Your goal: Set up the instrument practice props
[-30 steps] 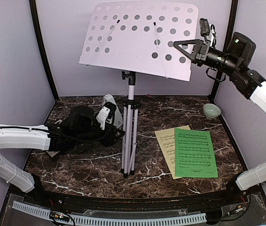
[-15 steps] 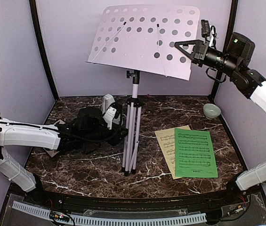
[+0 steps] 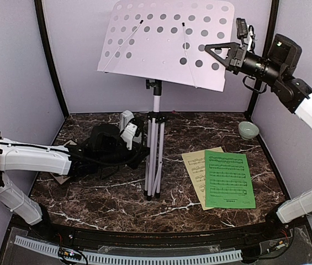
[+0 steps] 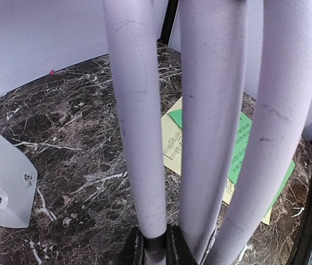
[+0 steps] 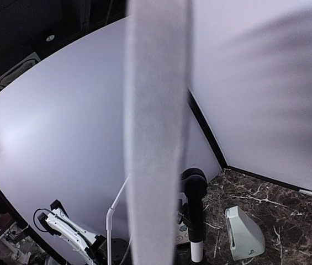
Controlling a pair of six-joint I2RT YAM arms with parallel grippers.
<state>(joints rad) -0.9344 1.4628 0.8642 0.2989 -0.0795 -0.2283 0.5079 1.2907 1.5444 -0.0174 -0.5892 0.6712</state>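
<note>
The white music stand stands mid-table on its tripod, its perforated desk tilted up high. My left gripper is low beside the tripod, its jaws shut on one white leg just above the black fingers. My right gripper is shut on the desk's right edge, which fills the right wrist view edge-on. The green sheet lies on the pale-yellow sheet at the right front. The grey metronome stands behind my left gripper.
A small pale-green bowl sits at the back right. A floral tile lies partly hidden under my left arm. The purple walls close in on three sides, and the right arm reaches high along the right wall.
My left arm moved right to the tripod and its jaws closed on a leg. The stand shifted slightly right and its desk tilted and rose a little.
</note>
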